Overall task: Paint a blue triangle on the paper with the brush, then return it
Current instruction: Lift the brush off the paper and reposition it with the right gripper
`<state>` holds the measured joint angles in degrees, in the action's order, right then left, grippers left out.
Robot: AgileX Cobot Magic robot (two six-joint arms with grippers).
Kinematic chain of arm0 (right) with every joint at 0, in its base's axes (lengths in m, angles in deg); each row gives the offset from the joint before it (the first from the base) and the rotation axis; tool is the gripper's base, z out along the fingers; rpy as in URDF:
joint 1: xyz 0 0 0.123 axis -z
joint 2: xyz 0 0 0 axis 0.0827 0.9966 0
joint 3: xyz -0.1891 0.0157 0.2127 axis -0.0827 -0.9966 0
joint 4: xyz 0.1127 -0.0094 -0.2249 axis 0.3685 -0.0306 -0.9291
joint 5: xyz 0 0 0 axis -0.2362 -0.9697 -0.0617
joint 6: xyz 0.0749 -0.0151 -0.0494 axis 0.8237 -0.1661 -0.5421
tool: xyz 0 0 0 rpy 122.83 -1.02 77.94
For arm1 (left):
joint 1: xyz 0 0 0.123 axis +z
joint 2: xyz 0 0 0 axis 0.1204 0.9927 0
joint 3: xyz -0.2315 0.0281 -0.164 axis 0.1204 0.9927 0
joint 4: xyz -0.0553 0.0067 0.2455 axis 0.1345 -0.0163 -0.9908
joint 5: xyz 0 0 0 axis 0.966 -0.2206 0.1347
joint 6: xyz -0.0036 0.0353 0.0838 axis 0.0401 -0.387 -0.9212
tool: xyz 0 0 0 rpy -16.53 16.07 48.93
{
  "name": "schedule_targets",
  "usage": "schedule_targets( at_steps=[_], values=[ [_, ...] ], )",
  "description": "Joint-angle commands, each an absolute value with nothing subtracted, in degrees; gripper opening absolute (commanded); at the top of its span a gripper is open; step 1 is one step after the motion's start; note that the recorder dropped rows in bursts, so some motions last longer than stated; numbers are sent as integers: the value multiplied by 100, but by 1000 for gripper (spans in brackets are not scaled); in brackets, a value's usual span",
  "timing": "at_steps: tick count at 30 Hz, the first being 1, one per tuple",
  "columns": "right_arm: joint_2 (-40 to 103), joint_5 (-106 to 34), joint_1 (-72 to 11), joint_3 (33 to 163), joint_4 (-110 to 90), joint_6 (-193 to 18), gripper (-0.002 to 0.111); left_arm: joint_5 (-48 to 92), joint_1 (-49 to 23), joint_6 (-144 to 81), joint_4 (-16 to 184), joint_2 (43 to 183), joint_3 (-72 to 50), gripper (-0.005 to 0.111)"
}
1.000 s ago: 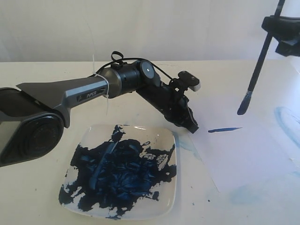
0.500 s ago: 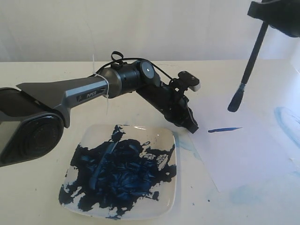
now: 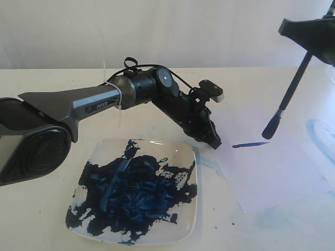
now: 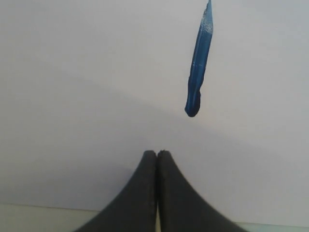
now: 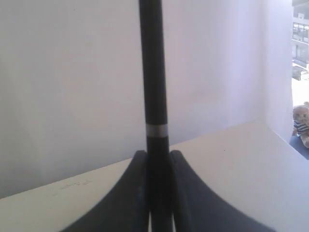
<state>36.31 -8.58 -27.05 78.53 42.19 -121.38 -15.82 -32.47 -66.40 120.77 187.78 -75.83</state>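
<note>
In the exterior view, a glossy square plate (image 3: 189,157) smeared with thick dark blue paint sits on the cream table (image 3: 47,219) at the near left. Just beside it on the right lies the thin white rectangular sheet of paper (image 3: 277,178), which carries one short dark blue stroke (image 3: 250,144) near its left part. The grey and black left arm reaches in from the left. The left gripper (image 3: 214,141) is tipped down at the sheet's left edge, between the plate and the stroke. At the upper right, the black right gripper (image 3: 309,39) holds the long thin black-handled paintbrush (image 3: 290,91) on a slant. Its blue-stained bristles hang over the paper, up and to the right of the stroke, and I cannot tell whether they touch the sheet. A pale blue curved smear (image 3: 319,133) marks the table at the far right.

In the left wrist view, the left gripper (image 4: 157,153) has its two dark fingers (image 4: 140,193) pressed together with nothing between them, low over the paper (image 4: 72,72). The stroke (image 4: 198,67) lies a little beyond the fingertips, thick and rounded at its near end.

In the right wrist view, the right gripper (image 5: 157,154) is clamped on the brush (image 5: 153,72). The black handle runs straight out between the fingers, with a narrow silver band just past the fingertips. The bristles are out of frame.
</note>
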Motion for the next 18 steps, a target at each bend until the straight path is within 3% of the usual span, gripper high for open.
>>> schedule_targets(
  at_steps=[1,10,18],
  values=[
    [3624,-836,-2809,7839,3990,-12313,0,-1928,-3255,-6614,11998,18831,-7548,0],
    [3851,-676,-2809,7839,3813,-11564,0,-1918,-3255,-6626,11998,18831,-7548,0],
    [4439,-348,-2809,7839,2278,-9937,0,-1918,-3255,-6626,11998,18831,-7548,0]
  ],
)
